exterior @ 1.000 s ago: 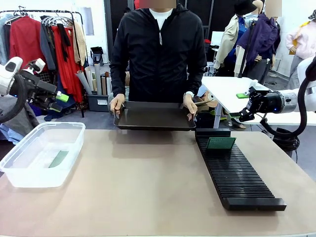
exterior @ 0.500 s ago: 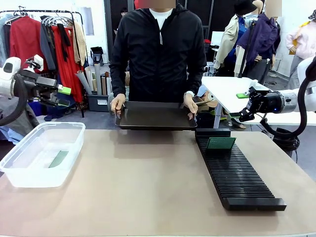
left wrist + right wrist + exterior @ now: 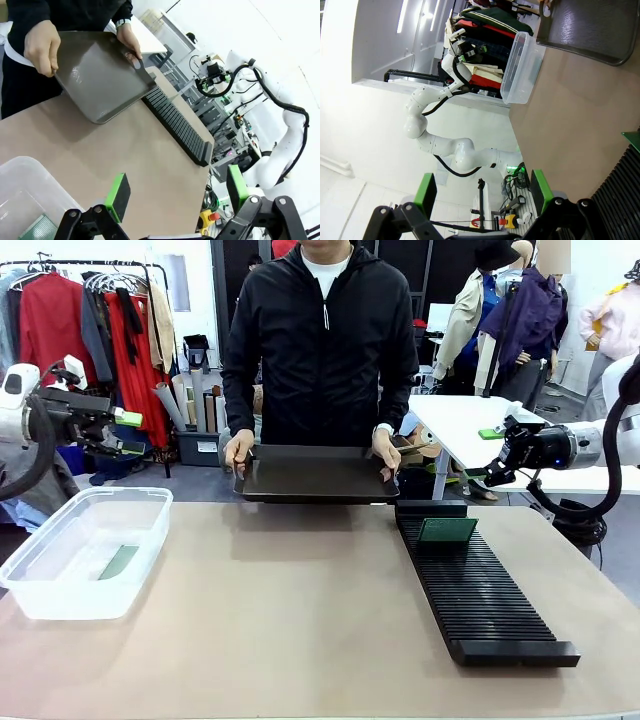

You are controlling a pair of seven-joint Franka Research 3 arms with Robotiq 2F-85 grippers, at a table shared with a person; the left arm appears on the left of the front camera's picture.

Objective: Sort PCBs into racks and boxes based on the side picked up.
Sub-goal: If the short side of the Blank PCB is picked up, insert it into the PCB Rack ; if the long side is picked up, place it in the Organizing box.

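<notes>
Front and right wrist views show a PCB (image 3: 447,530) upright in the rack (image 3: 483,590).

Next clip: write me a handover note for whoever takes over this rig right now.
Left gripper: open, empty, raised above the box.
Right gripper: open, empty, off the table's right edge behind the rack.
Done: one PCB lies flat in the box; another PCB stands in the rack's far slots.
Left: the person's hands hold a dark tray at the far edge; the tray is empty.
</notes>
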